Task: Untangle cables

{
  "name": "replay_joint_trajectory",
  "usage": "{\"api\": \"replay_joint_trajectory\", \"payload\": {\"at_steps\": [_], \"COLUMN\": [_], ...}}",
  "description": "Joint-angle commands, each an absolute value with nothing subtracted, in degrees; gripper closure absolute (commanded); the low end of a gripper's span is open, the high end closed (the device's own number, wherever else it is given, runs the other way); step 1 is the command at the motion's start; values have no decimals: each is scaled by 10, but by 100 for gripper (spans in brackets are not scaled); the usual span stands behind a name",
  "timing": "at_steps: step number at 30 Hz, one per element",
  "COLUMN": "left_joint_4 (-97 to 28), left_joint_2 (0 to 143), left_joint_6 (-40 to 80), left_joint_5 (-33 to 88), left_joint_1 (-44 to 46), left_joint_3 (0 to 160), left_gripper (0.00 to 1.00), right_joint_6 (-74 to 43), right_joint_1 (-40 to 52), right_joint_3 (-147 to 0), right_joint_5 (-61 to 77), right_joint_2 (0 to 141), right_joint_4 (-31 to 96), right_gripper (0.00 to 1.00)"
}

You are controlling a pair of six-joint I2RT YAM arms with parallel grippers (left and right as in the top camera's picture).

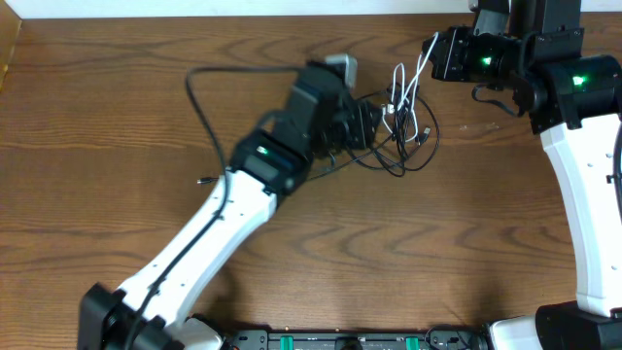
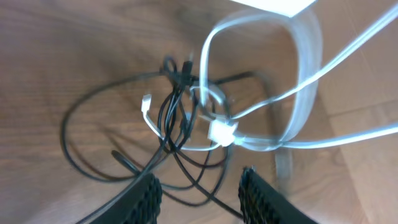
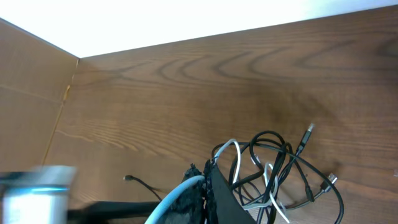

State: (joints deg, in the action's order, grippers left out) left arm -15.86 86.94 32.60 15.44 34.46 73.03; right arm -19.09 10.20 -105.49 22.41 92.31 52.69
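Note:
A tangle of thin black cables (image 1: 406, 136) lies on the wooden table right of centre, with a white cable (image 1: 418, 64) threaded through it. My right gripper (image 1: 434, 56) is shut on that white cable (image 3: 181, 191) and holds it up and to the right, so it runs taut down to the knot. My left gripper (image 1: 375, 124) hovers at the knot's left side. In the left wrist view it (image 2: 200, 196) is open, black strands (image 2: 177, 124) pass loosely between its fingers, and the white loop (image 2: 298, 93) rises above them. One long black cable (image 1: 199, 107) trails off left to a plug end (image 1: 200, 180).
The table's back edge (image 1: 243, 17) meets a white wall just behind the right gripper. The left arm (image 1: 214, 228) crosses the table diagonally from the front left. The right arm (image 1: 583, 175) stands along the right side.

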Motion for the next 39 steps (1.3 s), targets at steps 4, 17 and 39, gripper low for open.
{"api": "replay_joint_trajectory", "payload": {"at_steps": [4, 17, 39], "left_joint_4": [-110, -102, -134], "left_joint_2": [879, 834, 840], "left_joint_6": [393, 382, 380], "left_joint_5": [106, 117, 109], "left_joint_1": [378, 383, 383], "left_joint_3": [679, 680, 680], "left_gripper": [57, 56, 51], "right_joint_6": [-197, -197, -197], "right_joint_1": [100, 100, 105], "right_joint_3": [-1063, -1063, -1063], "right_joint_5": [227, 227, 232], "right_joint_2": [920, 920, 920], "right_joint_4": [526, 528, 543], "right_gripper": [99, 99, 99]}}
